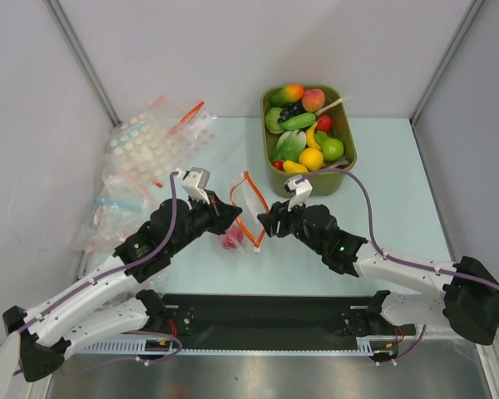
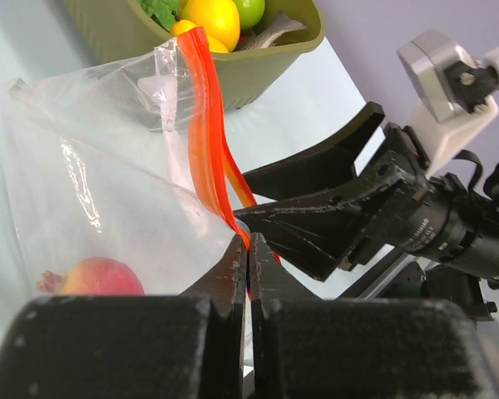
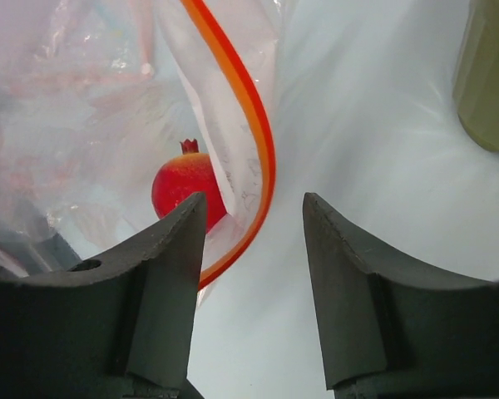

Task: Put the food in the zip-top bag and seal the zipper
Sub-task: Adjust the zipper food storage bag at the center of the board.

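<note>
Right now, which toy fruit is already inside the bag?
The red pomegranate. It alone sits inside the clear zip-top bag; all the other toy fruits lie in the green tub.

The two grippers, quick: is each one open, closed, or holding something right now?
Left gripper: closed on the zipper of the zip-top bag.
Right gripper: open, holding nothing.

We see a robotics lab cell, white panel walls [image 1: 249,50] on metal posts [image 1: 81,60], pale table [image 1: 399,199], left arm [image 1: 100,287] and right arm [image 1: 399,266] bolted to a black base plate [image 1: 266,312], toy food [image 1: 311,158] in a tub [image 1: 324,184].
</note>
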Motion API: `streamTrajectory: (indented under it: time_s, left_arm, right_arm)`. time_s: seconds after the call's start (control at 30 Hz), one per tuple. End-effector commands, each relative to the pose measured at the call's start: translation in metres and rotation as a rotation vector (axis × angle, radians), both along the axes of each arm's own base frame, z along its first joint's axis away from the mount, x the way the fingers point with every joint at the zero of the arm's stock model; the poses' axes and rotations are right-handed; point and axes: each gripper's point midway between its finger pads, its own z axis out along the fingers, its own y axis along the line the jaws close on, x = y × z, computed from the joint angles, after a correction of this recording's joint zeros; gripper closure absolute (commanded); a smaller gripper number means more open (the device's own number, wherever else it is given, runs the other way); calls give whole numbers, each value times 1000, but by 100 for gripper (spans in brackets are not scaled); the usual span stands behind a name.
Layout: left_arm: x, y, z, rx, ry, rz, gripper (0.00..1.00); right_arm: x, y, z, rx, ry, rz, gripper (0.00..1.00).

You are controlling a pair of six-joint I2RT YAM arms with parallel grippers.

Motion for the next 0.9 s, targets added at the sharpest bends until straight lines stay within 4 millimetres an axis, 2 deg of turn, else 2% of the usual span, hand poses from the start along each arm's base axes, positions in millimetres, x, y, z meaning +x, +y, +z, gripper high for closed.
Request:
streamTrajectory:
  time_s: [0.0, 0.03, 0.07, 0.17, 0.23, 0.3, 0.4, 0.43, 0.53, 0.57, 0.63, 0.73, 0.87]
  left_arm:
    - [2, 3, 14, -19, -46, 8, 100]
    - [2, 3, 14, -20, -47, 7, 100]
    - [2, 3, 14, -19, -46, 5, 100]
    - [3, 1, 11, -8, -41, 3, 100]
    - [4, -1, 12, -5, -38, -5, 100]
    - [5, -6, 5, 19, -18, -20, 100]
    - [7, -12, -2, 53, 7, -36, 100]
    - [7, -12, -2, 60, 12, -36, 100]
    - [7, -13, -3, 69, 17, -42, 100]
    - [7, -13, -3, 69, 17, -44, 100]
    - [6, -11, 0, 65, 9, -41, 100]
    - [5, -8, 3, 62, 1, -31, 100]
    - [6, -2, 8, 68, -12, -13, 100]
  right_arm:
    - [7, 4, 13, 60, 34, 12, 46]
    - [7, 5, 13, 70, 40, 20, 50]
    - [5, 8, 13, 78, 49, 45, 67]
    - [5, 7, 18, 87, 40, 56, 94]
    - [3, 2, 27, 92, 18, 51, 100]
    - [5, -6, 38, 99, -8, 16, 100]
    - [5, -30, 63, 103, -69, -52, 100]
    - [0, -42, 81, 131, -101, -71, 100]
    - [-5, -67, 103, 156, -159, -138, 100]
    - [-9, -80, 119, 194, -192, -171, 100]
    - [-14, -96, 130, 227, -228, -204, 100]
    - [-16, -101, 132, 248, -245, -212, 100]
    - [-17, -87, 128, 232, -235, -158, 100]
